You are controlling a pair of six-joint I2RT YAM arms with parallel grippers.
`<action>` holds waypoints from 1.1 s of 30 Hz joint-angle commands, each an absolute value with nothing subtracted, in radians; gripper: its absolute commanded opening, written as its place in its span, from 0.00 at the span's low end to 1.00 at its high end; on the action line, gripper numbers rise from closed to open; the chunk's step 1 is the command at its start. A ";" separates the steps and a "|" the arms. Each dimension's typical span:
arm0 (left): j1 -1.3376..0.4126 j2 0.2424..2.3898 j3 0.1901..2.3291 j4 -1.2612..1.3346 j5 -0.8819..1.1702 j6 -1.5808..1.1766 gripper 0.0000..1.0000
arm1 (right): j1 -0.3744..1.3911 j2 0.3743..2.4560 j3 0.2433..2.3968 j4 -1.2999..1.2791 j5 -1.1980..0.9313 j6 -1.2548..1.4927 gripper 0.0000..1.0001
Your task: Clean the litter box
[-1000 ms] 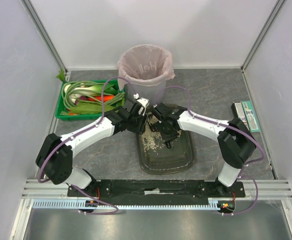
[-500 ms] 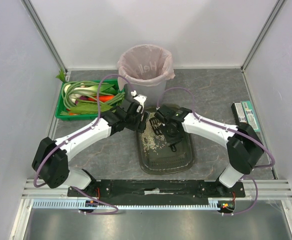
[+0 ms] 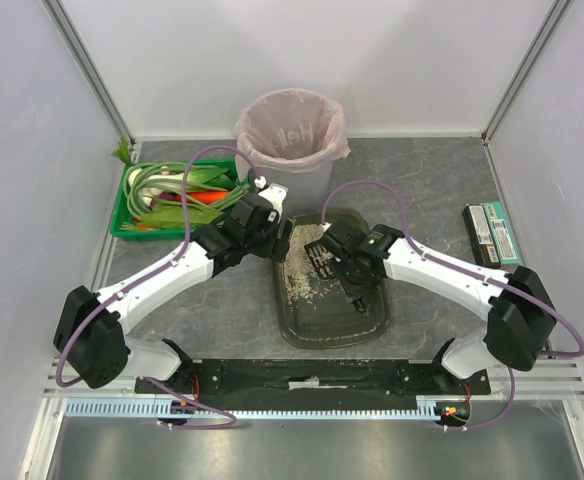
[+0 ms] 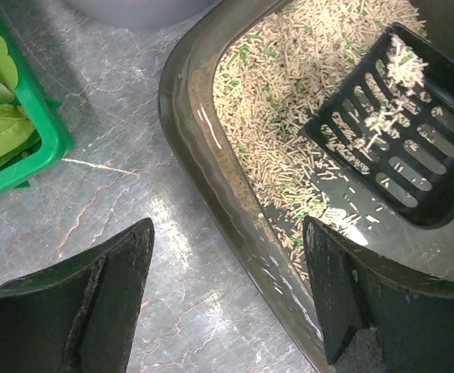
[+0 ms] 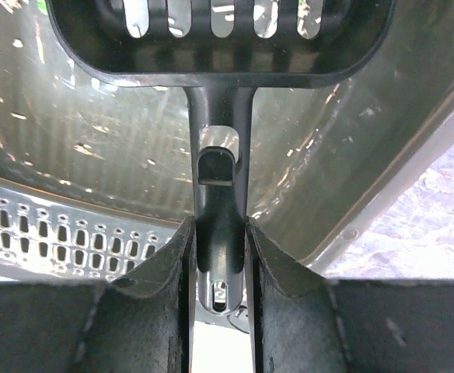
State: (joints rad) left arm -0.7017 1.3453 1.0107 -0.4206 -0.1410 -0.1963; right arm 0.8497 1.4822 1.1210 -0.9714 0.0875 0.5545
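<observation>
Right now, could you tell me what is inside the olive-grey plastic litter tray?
Beige pellet litter with green flecks in its far left part, and a black slotted plastic scoop held by the right hand. The tray floor under the scoop is hidden.
</observation>
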 commanded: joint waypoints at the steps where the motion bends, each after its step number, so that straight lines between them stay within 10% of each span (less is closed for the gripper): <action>1: -0.699 1.313 1.003 -0.379 -0.184 -0.160 0.84 | 0.867 1.428 1.118 -1.015 0.199 0.572 0.00; 33: -0.699 1.267 0.986 -0.357 -0.264 -0.124 0.85 | 0.992 1.414 1.126 -1.077 0.203 0.514 0.00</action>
State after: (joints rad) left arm -0.7017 1.2873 0.9905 -0.4049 -0.2119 -0.1665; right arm 0.9871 1.4273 1.1019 -1.0740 0.2058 0.5484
